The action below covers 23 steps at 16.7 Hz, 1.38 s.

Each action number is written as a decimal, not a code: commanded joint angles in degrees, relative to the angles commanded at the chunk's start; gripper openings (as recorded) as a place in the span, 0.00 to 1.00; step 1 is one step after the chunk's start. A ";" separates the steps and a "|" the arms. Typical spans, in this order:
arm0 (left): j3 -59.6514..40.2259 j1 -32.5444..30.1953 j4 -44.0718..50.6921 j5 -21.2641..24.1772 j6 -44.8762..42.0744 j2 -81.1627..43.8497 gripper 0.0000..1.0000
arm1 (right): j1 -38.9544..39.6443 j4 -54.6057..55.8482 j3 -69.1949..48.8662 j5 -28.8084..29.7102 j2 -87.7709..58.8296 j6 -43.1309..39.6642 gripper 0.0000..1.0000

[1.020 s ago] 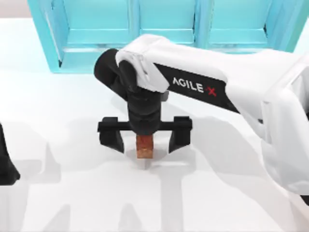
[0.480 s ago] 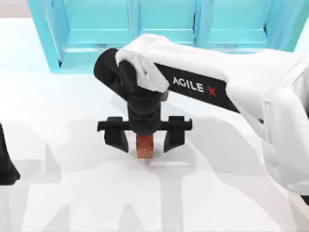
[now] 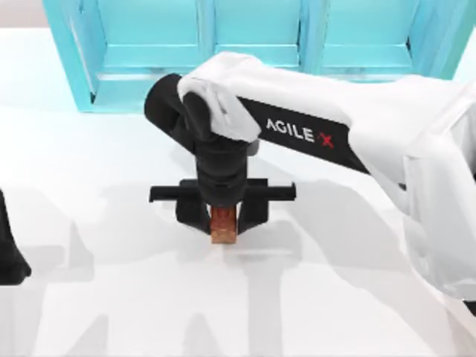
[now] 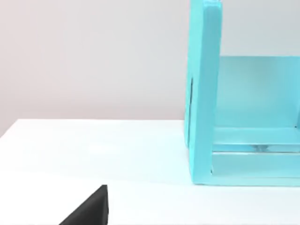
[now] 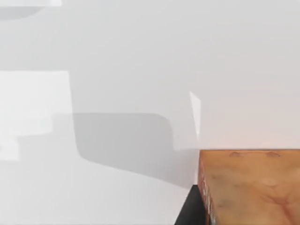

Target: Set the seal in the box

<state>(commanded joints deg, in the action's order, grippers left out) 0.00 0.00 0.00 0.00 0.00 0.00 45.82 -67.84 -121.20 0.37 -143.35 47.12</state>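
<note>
Seal is found upright on the white table, roughly mid-table and well in front of the turquoise shelf unit along the far edge; it sits directly beneath the right gripper, its long axis vertical, with a dark finger pressed against each side, so the gripper is judged clenched on the seal. A straight lift is judged to be what the coming move calls for, the right arm being far nearer; the left gripper is parked at the table's left edge, its state not discernible
</note>
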 joint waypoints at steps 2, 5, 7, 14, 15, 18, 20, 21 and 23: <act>0.00 0.00 0.00 0.00 0.00 0.00 1.00 | 0.00 0.00 0.00 0.00 0.00 0.00 0.00; 0.00 0.00 0.00 0.00 0.00 0.00 1.00 | 0.00 0.00 0.00 0.00 0.00 0.00 0.00; 0.00 0.00 0.00 0.00 0.00 0.00 1.00 | 0.00 0.00 0.00 0.00 0.00 0.00 0.00; 0.00 0.00 0.00 0.00 0.00 0.00 1.00 | 0.21 -6.53 -6.86 -0.01 -1.38 0.01 0.00; 0.00 0.00 0.00 0.00 0.00 0.00 1.00 | 0.20 -9.19 -10.04 -0.01 -1.72 0.04 0.00; 0.00 0.00 0.00 0.00 0.00 0.00 1.00 | 0.04 -17.93 -20.99 0.00 -2.64 0.11 0.00; 0.00 0.00 0.00 0.00 0.00 0.00 1.00 | -0.10 -22.76 -25.97 0.01 -3.10 0.08 0.00; 0.00 0.00 0.00 0.00 0.00 0.00 1.00 | -0.17 -24.33 -27.56 0.01 -3.23 0.05 0.00; 0.00 0.00 0.00 0.00 0.00 0.00 1.00 | -0.26 -25.67 -28.89 0.02 -3.28 -0.01 0.00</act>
<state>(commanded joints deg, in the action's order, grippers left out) 0.00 0.00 0.00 0.00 0.00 0.00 45.56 -93.51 -150.10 0.39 -146.63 47.11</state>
